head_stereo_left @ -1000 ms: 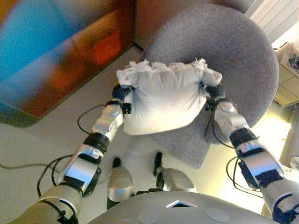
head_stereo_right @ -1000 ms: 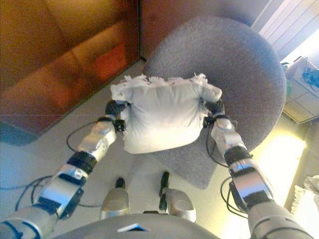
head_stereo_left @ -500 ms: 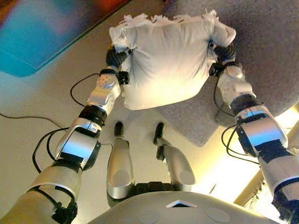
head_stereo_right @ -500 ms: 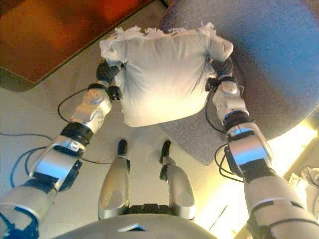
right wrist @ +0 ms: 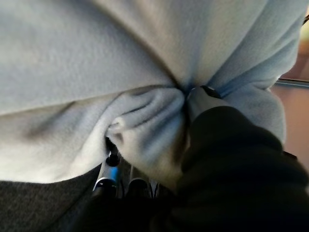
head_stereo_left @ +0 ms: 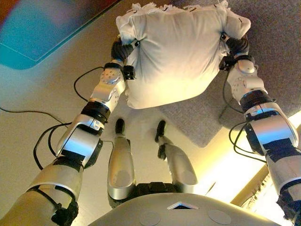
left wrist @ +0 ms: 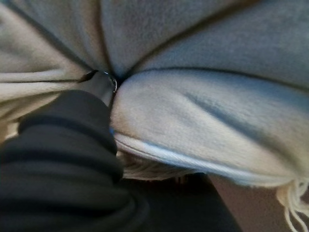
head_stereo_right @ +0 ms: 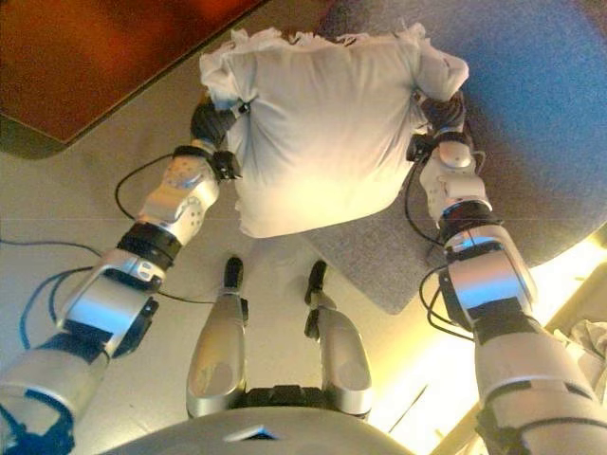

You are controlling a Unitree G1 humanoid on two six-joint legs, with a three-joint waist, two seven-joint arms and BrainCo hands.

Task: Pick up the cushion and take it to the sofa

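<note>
A plump white cushion (head_stereo_left: 178,52) with a fringed top edge hangs in front of me, held at both sides. My left hand (head_stereo_left: 123,49) is shut on its left edge and my right hand (head_stereo_left: 235,46) on its right edge. In the left wrist view the cloth (left wrist: 207,111) bunches round the dark cover (left wrist: 53,159). The right wrist view shows cushion cloth (right wrist: 96,58) gathered over that hand's fingers (right wrist: 113,164). The cushion's right part hangs over the grey upholstered sofa seat (head_stereo_left: 277,56), its left part over the floor.
The grey seat's rounded edge (head_stereo_right: 379,275) lies just right of my feet. A brown wooden piece of furniture (head_stereo_right: 95,47) stands at the upper left. Pale floor (head_stereo_left: 37,94) spreads to the left. Bright light falls on the floor at the lower right (head_stereo_left: 235,174).
The whole picture has shifted, so the camera has moved and more floor shows. Both hands keep their hold on the cushion, which now sits slightly higher and further right in view.
</note>
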